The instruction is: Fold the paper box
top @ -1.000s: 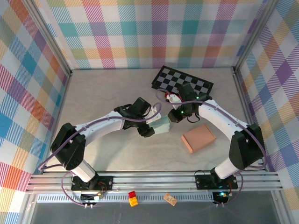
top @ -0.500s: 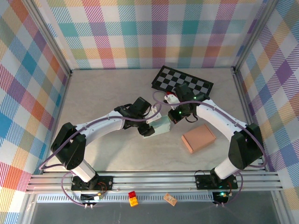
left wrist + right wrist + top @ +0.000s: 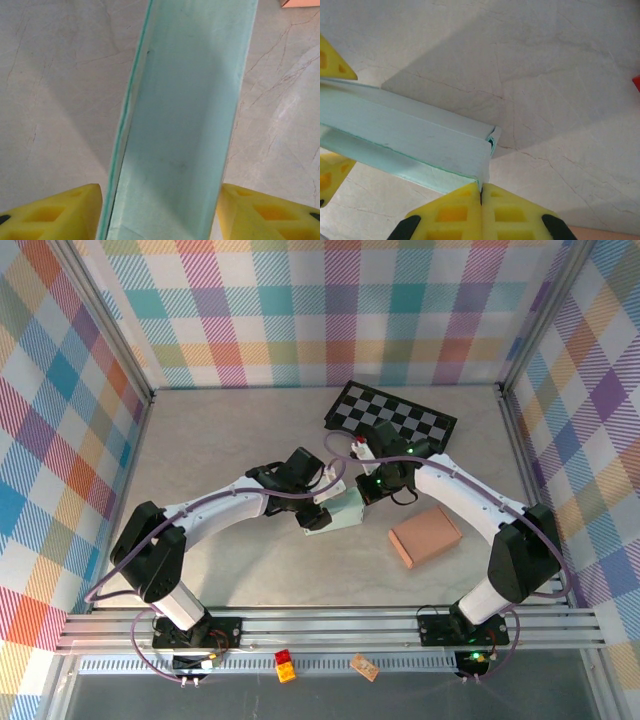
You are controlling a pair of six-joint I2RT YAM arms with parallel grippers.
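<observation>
No readable text, labels, brands or numbers anywhere. Paper box (image 3: 345, 512): plain pale green faces, no print in the top view or either wrist view. Tan box (image 3: 425, 536), right of the paper box: plain. Checkered board (image 3: 400, 418), behind the paper box: black-and-white squares only, no characters. Small red-yellow block (image 3: 285, 666) on the near rail: too small to read.

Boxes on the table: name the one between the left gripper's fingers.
The pale green box, clasped by the left gripper; the tan box lies alone to its right, untouched.
</observation>
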